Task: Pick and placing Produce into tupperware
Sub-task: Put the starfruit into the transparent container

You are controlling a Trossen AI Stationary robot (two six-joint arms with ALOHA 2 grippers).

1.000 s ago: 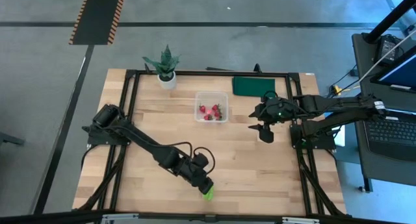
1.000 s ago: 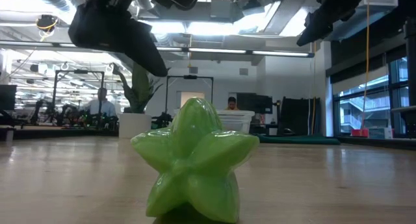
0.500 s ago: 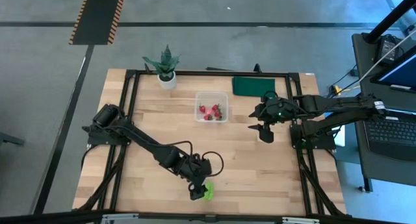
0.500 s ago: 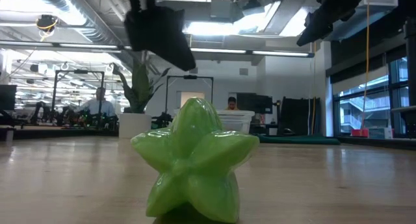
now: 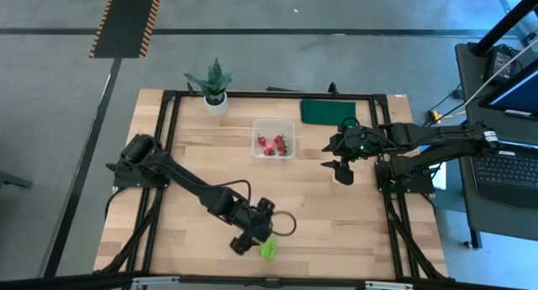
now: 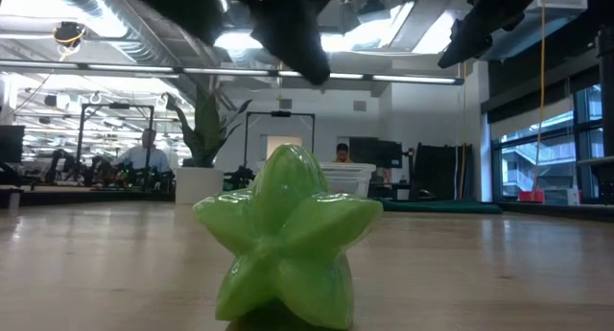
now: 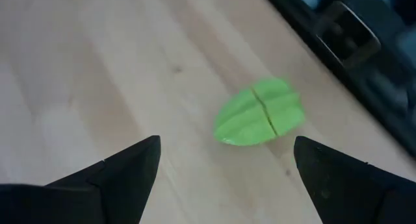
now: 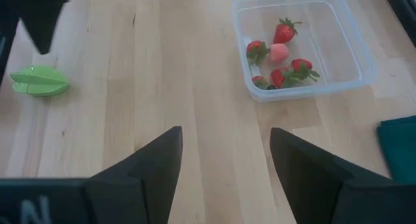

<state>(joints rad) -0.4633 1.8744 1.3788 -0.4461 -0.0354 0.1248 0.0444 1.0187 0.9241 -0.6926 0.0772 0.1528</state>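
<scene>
The green piece (image 5: 269, 250) lies on the table (image 5: 336, 214) near its front edge, free and touched by nothing. Your left gripper (image 5: 250, 239) is just beside it, a little above the wood, with its jaws spread wide and empty. The red berries (image 5: 271, 145) are already inside the tupperware (image 5: 274, 139), well apart from the green piece. Your right gripper (image 5: 339, 166) waits at the right side of the table, jaws spread and empty.
</scene>
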